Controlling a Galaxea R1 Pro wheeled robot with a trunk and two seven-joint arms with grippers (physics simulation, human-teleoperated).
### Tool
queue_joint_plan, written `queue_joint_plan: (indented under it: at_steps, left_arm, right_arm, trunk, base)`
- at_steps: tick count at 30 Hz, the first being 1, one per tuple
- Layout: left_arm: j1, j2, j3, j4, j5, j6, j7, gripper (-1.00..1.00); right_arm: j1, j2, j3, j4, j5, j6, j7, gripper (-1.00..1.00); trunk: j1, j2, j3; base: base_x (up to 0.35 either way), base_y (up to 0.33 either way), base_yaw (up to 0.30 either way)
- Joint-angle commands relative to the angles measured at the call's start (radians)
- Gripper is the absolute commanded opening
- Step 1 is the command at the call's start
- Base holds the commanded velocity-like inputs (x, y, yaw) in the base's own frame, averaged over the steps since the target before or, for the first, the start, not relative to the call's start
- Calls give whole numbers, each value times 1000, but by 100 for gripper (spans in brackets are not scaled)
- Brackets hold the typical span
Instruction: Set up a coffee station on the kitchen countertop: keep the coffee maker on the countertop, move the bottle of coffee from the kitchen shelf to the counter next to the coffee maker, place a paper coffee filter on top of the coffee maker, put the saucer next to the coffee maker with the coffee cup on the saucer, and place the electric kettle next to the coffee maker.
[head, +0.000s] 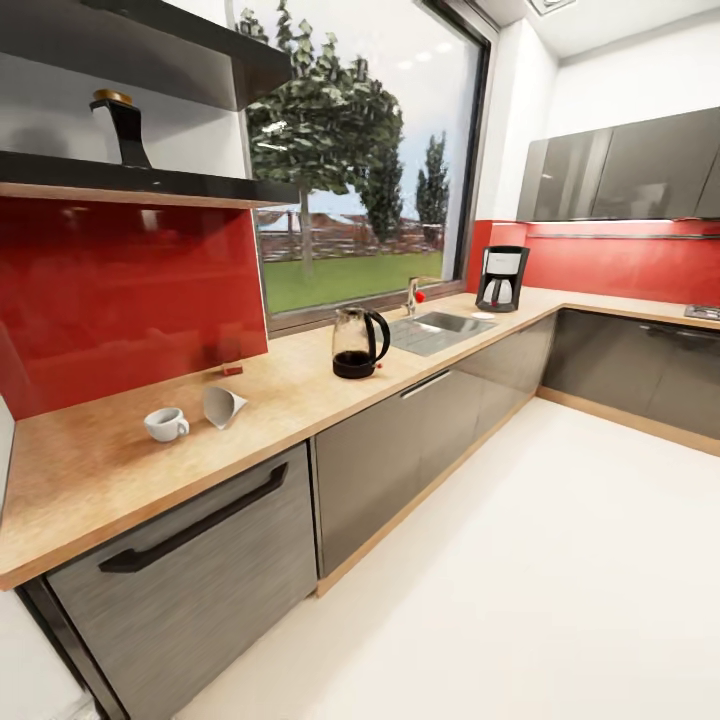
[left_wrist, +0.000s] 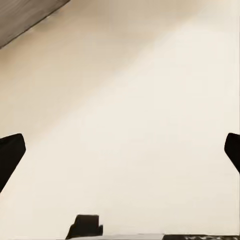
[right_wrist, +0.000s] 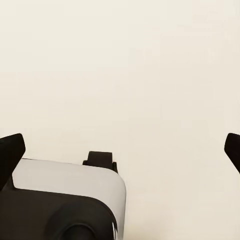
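On the table (head: 100, 470), coffee cup (head: 165, 424) and filter (head: 223, 406) lie side by side. Kettle (head: 359, 343) stands apart. Left fingers (left_wrist: 11, 155) and right fingers (right_wrist: 11, 150) spread wide, holding nothing.

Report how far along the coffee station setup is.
Done: the coffee maker stands on the counter. In hand: nothing; both grippers hang open over the floor. Left: kettle, cup and paper filter sit far from the maker; the bottle is on the shelf.
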Motion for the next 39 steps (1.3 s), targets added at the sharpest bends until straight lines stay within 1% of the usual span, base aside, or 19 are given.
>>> queue_joint_plan:
  at_steps: [1, 6, 8, 10, 15, 16, 17, 19, 21, 23, 25, 26, 28, 30, 31, 36, 37, 38, 39]
  left_arm:
    - [1, -8, -2, -50, 0, 1, -2, 100]
    - [1, -70, -80, -284, -2, 91, -3, 100]
    - [1, -88, -124, -373, -2, 165, -2, 100]
    - [1, -111, -192, -517, -2, 288, 0, 100]
    - [-3, -126, -272, -771, -2, 481, 2, 100]
    - [-31, -126, -288, -842, -2, 537, 3, 100]
    - [-120, -126, -298, -886, -2, 574, 3, 100]
    - [-175, -126, -300, -897, -2, 585, 3, 100]
    - [-321, -126, -303, -910, -2, 604, 2, 100]
    - [-513, -126, -303, -917, -2, 716, 2, 100]
    - [-557, -126, -302, -918, -3, 735, 2, 100]
    - [-623, -126, -293, -919, -4, 753, 3, 100]
    - [-666, -126, -272, -920, -4, 760, 3, 100]
    - [-717, -126, -226, -920, -5, 769, 3, 100]
    - [-747, -126, -180, -919, -8, 790, 5, 100]
    - [-768, -126, -130, -918, -21, 827, 7, 100]
    - [-770, -117, -123, -919, -22, 830, 7, 100]
    - [-774, -72, -108, -918, -23, 838, 6, 100]
    - [-776, -46, -102, -918, -24, 840, 5, 100]
  right_arm:
    - [-1, 0, 0, 1, 7, -3, 1, 100]
    - [-1, 0, 0, 1, 7, -3, 1, 100]
    - [-1, 0, 0, 1, 7, -3, 1, 100]
    - [-1, 0, 0, 1, 7, -3, 1, 100]
    - [-1, 0, 1, 1, 7, -3, 1, 100]
    - [-1, 0, 1, 1, 7, -3, 1, 100]
    - [-1, 0, 1, 1, 7, -3, 1, 100]
    - [-1, 0, 1, 1, 7, -3, 1, 100]
    - [-1, 0, 1, 0, 7, -3, 1, 100]
    - [-1, 0, 1, -1, 7, -3, 1, 100]
    - [-1, 0, 1, -1, 7, -3, 1, 100]
    - [-1, 0, 1, -1, 7, -3, 1, 100]
    - [-1, 0, 1, -1, 7, -3, 1, 100]
    - [-1, 0, 1, -1, 7, -3, 1, 100]
    - [-1, 0, 1, -1, 7, -3, 0, 100]
    - [-1, 0, 1, -1, 7, -3, 0, 100]
    - [-1, 0, 1, -1, 7, -3, 0, 100]
    - [-1, 0, 1, -1, 7, -3, 0, 100]
    - [-1, 0, 1, -1, 7, -3, 0, 100]
  trunk:
    - [0, -1, -1]
    - [0, -1, -1]
    - [0, -1, -1]
    - [0, -1, -1]
    - [0, -1, -1]
    - [0, -1, -1]
    - [0, -1, -1]
    - [0, -1, -1]
    - [0, -1, -1]
    - [0, -1, -1]
    - [0, -1, -1]
    - [0, -1, -1]
    - [0, -1, -1]
    - [0, -1, -1]
    - [0, -1, -1]
    - [0, -1, -1]
    - [0, -1, -1]
    - [0, -1, -1]
    - [0, -1, -1]
  base:
    - [0, 0, 0]
    - [0, 0, 0]
    - [0, 0, 0]
    - [0, 0, 0]
    - [0, 0, 0]
    - [0, 0, 0]
    - [0, 0, 0]
    - [0, 0, 0]
    - [0, 0, 0]
    - [0, 0, 0]
    - [0, 0, 0]
    - [0, 0, 0]
    - [0, 0, 0]
    - [0, 0, 0]
    - [0, 0, 0]
    - [0, 0, 0]
    - [0, 0, 0]
    - [0, 0, 0]
    - [0, 0, 0]
